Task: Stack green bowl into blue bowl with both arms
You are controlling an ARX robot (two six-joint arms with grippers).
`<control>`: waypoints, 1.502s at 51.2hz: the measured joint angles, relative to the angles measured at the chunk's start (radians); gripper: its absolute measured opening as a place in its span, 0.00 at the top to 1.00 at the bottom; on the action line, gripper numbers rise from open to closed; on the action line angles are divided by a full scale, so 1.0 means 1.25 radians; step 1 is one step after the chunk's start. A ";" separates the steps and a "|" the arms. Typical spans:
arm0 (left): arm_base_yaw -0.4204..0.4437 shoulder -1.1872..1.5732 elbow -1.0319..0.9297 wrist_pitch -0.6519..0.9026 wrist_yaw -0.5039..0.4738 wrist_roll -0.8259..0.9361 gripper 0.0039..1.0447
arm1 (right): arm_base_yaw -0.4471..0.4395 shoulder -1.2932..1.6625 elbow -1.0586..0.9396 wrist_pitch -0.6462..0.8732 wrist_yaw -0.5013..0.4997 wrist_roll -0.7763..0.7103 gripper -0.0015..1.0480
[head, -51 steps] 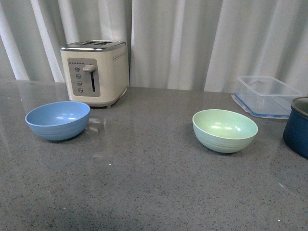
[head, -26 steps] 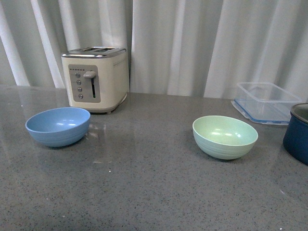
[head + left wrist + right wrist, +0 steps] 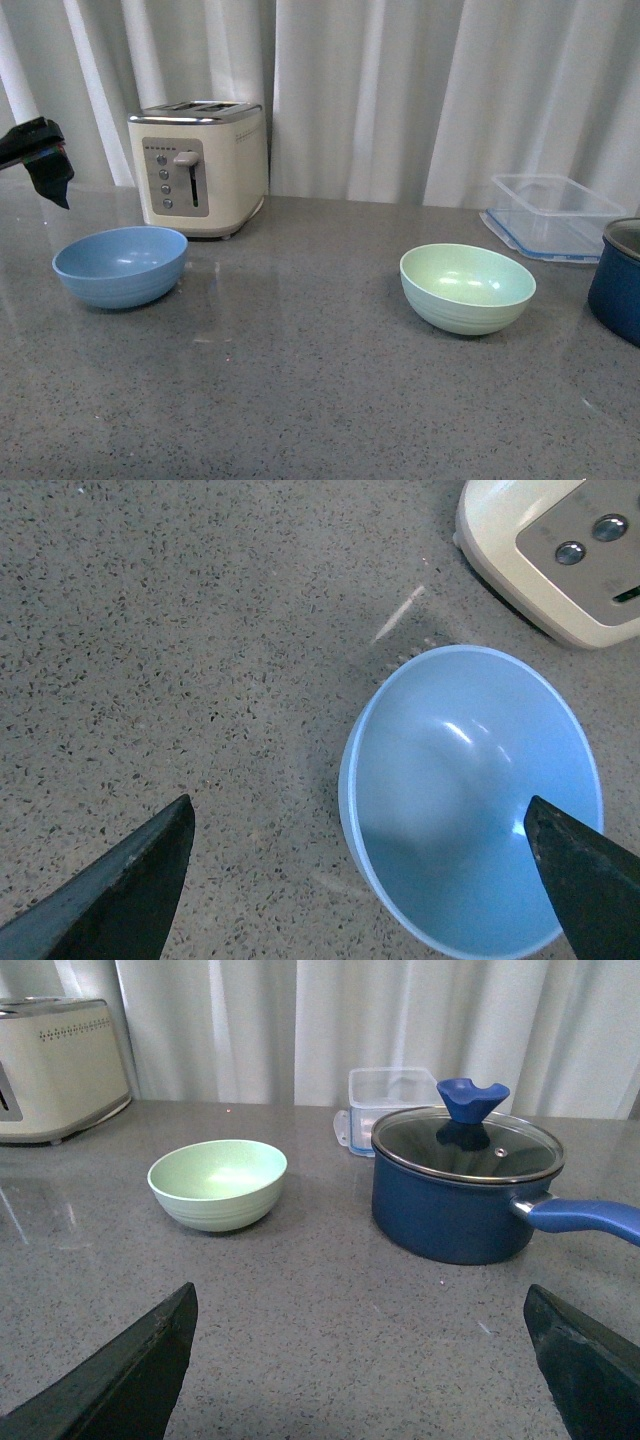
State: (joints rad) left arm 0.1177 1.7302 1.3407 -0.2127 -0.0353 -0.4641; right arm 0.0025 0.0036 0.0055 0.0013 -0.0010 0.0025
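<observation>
The blue bowl (image 3: 120, 265) sits upright and empty on the grey counter at the left, in front of the toaster. The green bowl (image 3: 467, 287) sits upright and empty at the right, well apart from it. My left gripper (image 3: 40, 160) shows at the far left edge of the front view, above and left of the blue bowl. In the left wrist view it (image 3: 362, 880) is open, looking down on the blue bowl (image 3: 470, 800), one finger over the bowl and the other beside it. My right gripper (image 3: 360, 1370) is open and empty, low over the counter, the green bowl (image 3: 217, 1184) ahead of it.
A cream toaster (image 3: 199, 165) stands behind the blue bowl. A dark blue pot (image 3: 618, 280) with a glass lid (image 3: 467, 1145) stands right of the green bowl, its handle (image 3: 585, 1218) sticking out. A clear blue-rimmed container (image 3: 552, 207) lies behind it. White curtains hang at the back.
My left gripper has come into the front view at the far left edge. The front view has shifted slightly. The bowls have not moved.
</observation>
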 joint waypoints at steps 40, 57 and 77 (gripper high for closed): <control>-0.038 0.177 0.124 -0.051 -0.026 -0.038 0.30 | 0.000 0.000 0.000 0.000 0.000 0.000 0.10; -0.038 0.200 0.135 -0.056 -0.028 -0.049 0.90 | 0.000 0.000 0.000 0.000 0.000 0.000 0.10; -0.099 0.117 0.119 -0.043 -0.006 -0.052 0.97 | 0.000 0.000 0.000 0.000 0.000 0.000 0.10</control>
State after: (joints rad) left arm -0.0059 1.8763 1.4891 -0.2665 -0.0429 -0.5297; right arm 0.0025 0.0036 0.0055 0.0013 -0.0010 0.0025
